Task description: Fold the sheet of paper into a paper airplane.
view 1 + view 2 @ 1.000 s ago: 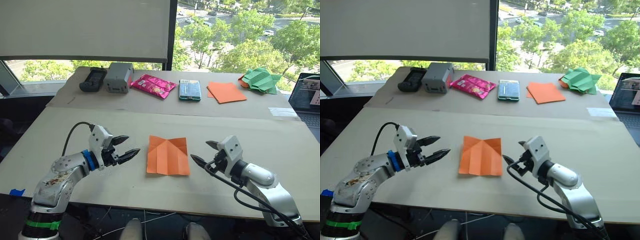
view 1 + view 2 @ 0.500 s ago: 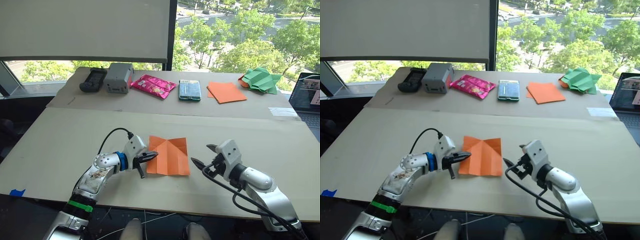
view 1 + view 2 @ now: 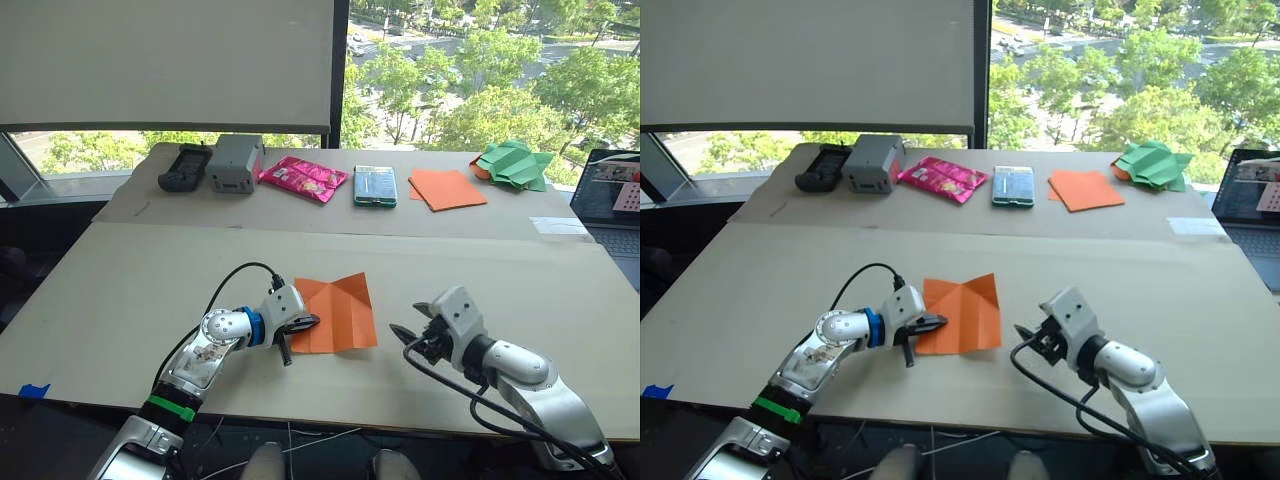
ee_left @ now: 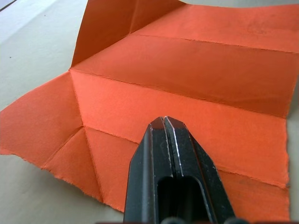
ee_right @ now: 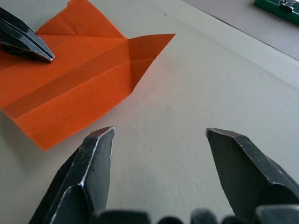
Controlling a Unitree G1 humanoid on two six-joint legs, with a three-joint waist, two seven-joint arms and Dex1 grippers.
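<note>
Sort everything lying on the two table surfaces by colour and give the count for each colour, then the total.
Orange: 2, the creased sheet of paper under the left claw and the flat stack of sheets
Green: 2, the paper shapes counted as one pile, and the green box
Pink: 1, the packet
Grey: 1, the grey box
Black: 1, the handheld device
Total: 7

The left gripper (image 3: 300, 325) has its black fingers (image 3: 303, 321) lying over the near left edge of the sheet of paper (image 3: 333, 311), which spreads flat on the table (image 3: 120, 290) beyond them. The right gripper (image 3: 413, 324) sits just off the sheet's other side, its fingers spread and apart from the paper.
</note>
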